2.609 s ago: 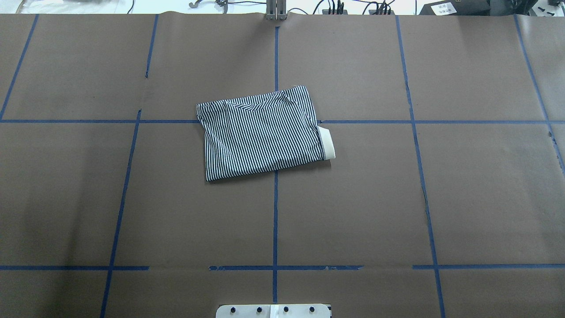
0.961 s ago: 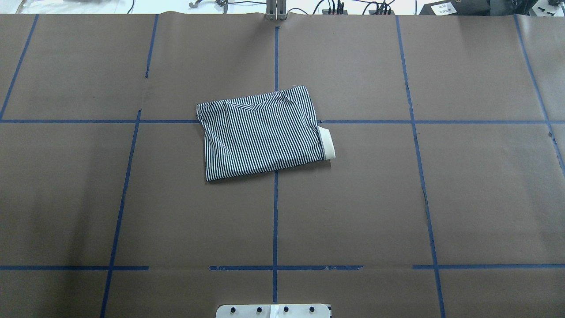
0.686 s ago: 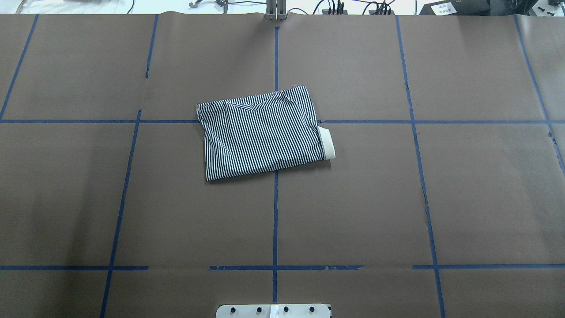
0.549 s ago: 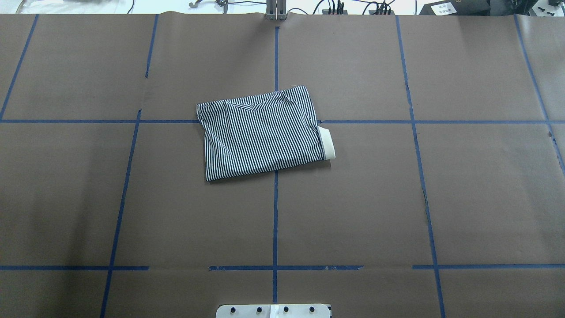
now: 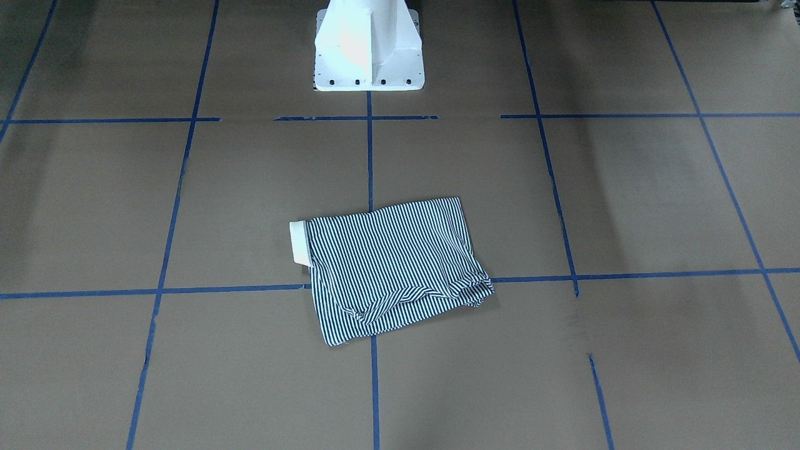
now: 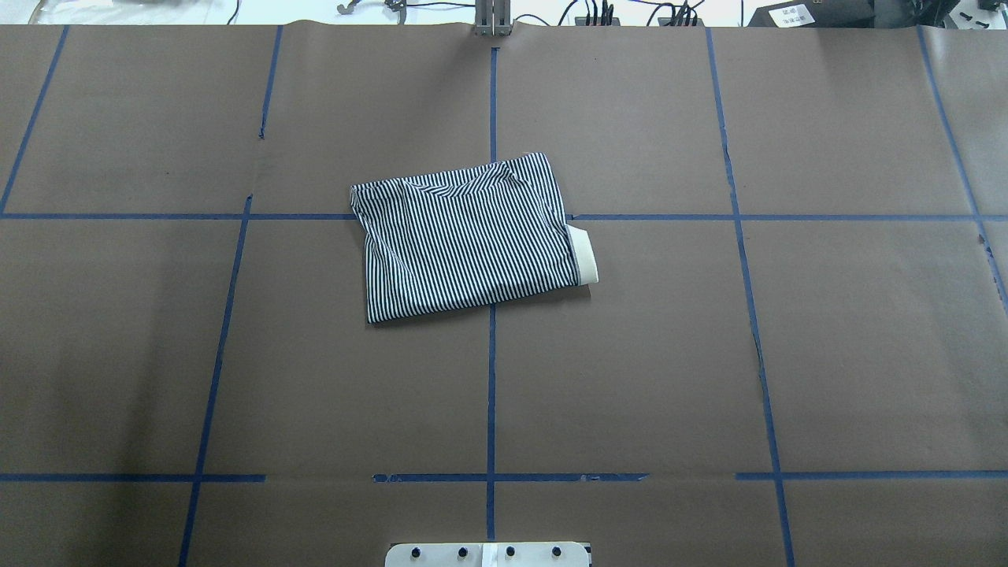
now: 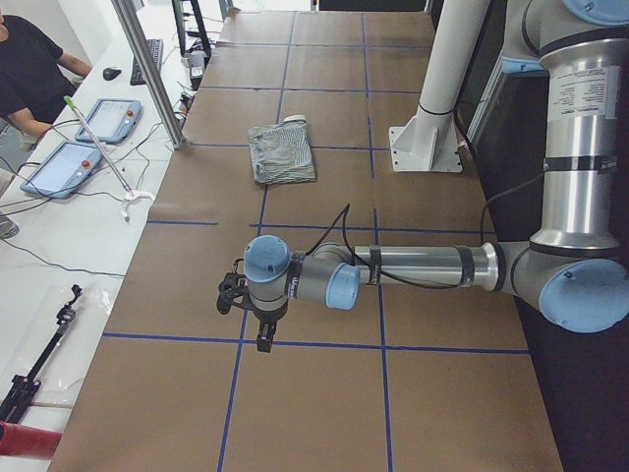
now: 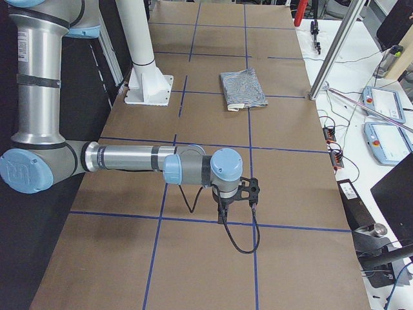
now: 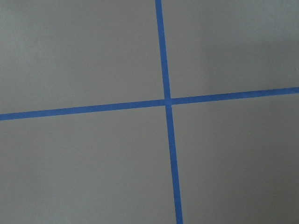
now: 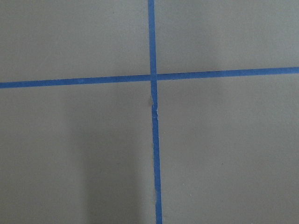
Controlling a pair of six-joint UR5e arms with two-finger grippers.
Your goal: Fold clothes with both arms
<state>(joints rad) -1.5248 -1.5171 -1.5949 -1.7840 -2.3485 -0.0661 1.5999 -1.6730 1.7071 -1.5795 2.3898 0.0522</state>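
Note:
The clothes are one striped navy-and-white shirt (image 6: pixel 468 236), folded into a compact rectangle near the table's centre, also seen in the front-facing view (image 5: pixel 394 262). Its cream collar (image 6: pixel 584 253) sticks out on one side. It lies alone, with no gripper near it. My left arm reaches low over the table far from the shirt (image 7: pixel 280 154). Its gripper (image 7: pixel 260 332) points down at the paper, and I cannot tell whether it is open or shut. My right arm stands likewise, its gripper (image 8: pixel 222 210) far from the shirt (image 8: pixel 242 88), state unclear. Both wrist views show only tape crossings.
Brown paper with a blue tape grid (image 6: pixel 491 378) covers the table. The white pedestal base (image 5: pixel 369 50) stands at the robot's edge. A metal post (image 7: pixel 147 69), tablets (image 7: pixel 84 138) and a seated person (image 7: pixel 29 69) are beyond the far edge.

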